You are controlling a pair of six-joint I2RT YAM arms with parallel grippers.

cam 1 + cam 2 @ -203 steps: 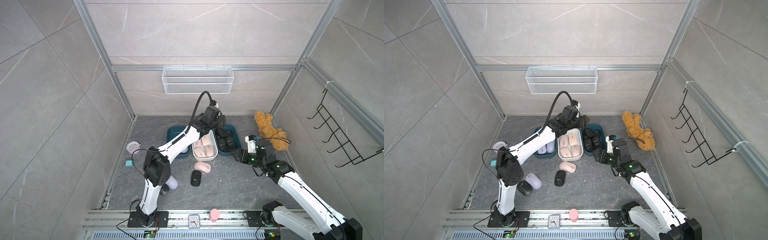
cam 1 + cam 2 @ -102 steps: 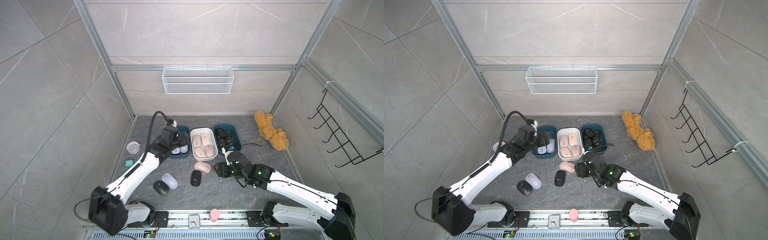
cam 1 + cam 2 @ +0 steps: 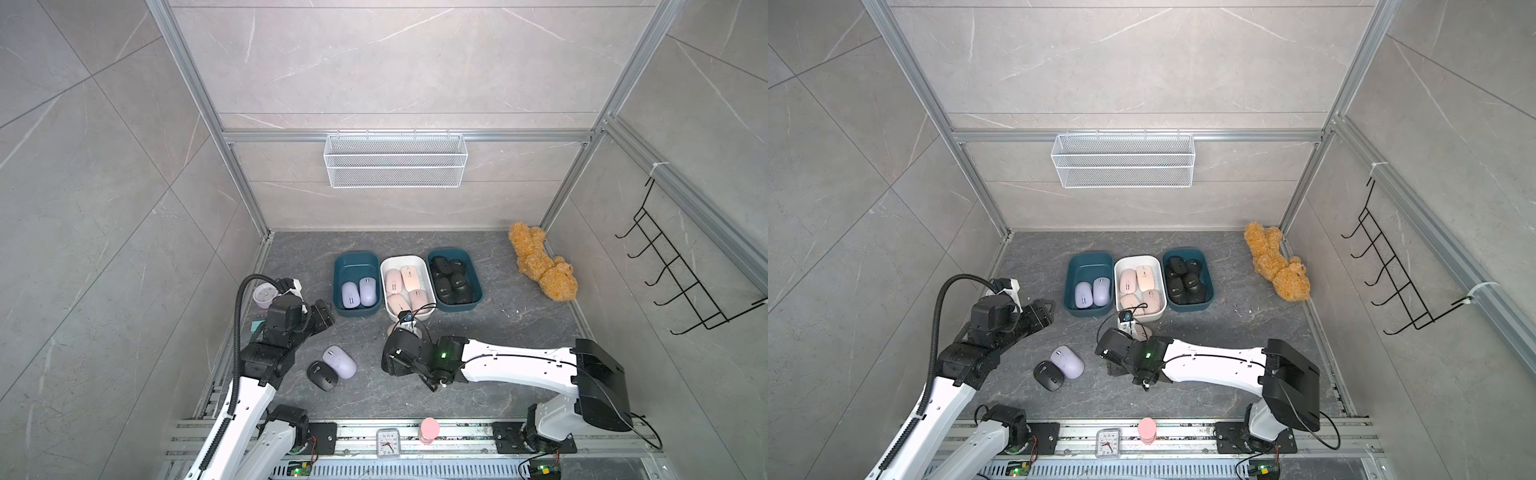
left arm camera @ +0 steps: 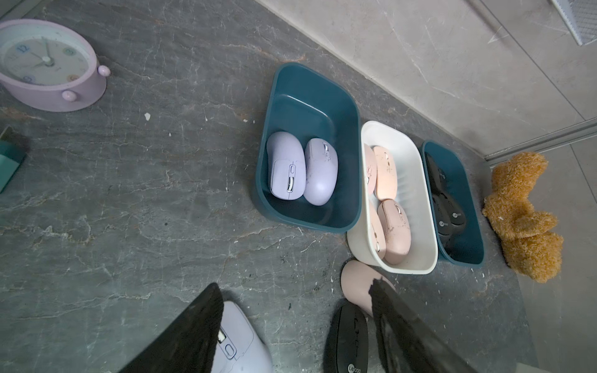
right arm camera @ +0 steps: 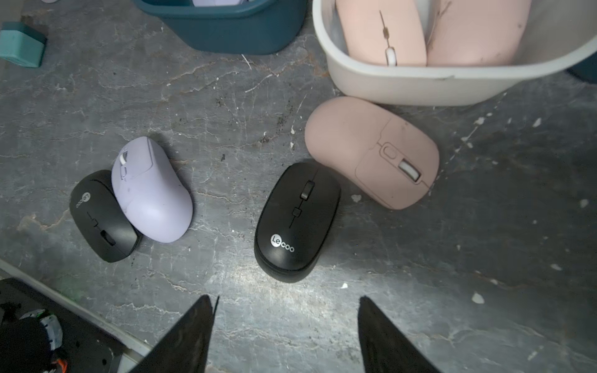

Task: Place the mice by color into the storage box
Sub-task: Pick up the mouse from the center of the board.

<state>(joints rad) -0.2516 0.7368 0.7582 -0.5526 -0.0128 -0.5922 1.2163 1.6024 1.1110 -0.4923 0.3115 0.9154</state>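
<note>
Three bins [image 3: 354, 266] abreast, mice [image 3: 360, 291] inside, four loose mice [image 5: 297, 222] before them

Both arms are built alike, with glossy white plastic link shells between blocky matt black joint housings. Behind the left gripper [image 4: 295, 284], a ribbed black cable conduit [image 3: 237, 332] runs along the left arm [image 3: 245, 399]. Behind the right gripper [image 5: 287, 297], the right arm [image 3: 519, 365] carries a small green light [image 3: 443, 355] and a large boxy black elbow housing [image 3: 598, 374]. The fingers [image 5: 187, 339] are black tapering wedges.

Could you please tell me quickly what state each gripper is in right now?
Left gripper: open, holding nothing.
Right gripper: open, holding nothing.
</note>
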